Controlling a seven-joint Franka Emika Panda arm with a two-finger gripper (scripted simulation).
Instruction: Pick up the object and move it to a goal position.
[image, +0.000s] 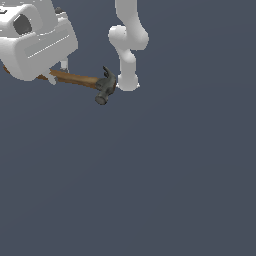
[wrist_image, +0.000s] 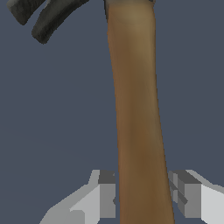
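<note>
The hammer (image: 82, 80) has a slim brown wooden handle and a dark grey head (image: 106, 86) with a curved claw. In the exterior view it lies across the upper left, head pointing to that view's right. My gripper (image: 57, 73) is over the handle's middle, with one finger on each side of it. In the wrist view the handle (wrist_image: 138, 109) runs between my fingertips (wrist_image: 107, 192), which do not both press against its sides. The gripper (wrist_image: 142, 192) is still open around the handle. The claw (wrist_image: 48, 17) shows at the picture's edge.
The arm's white links and base (image: 129, 50) stand just to the exterior view's right of the hammer head. The surface around is plain dark grey-blue (image: 150, 175). No goal marker shows.
</note>
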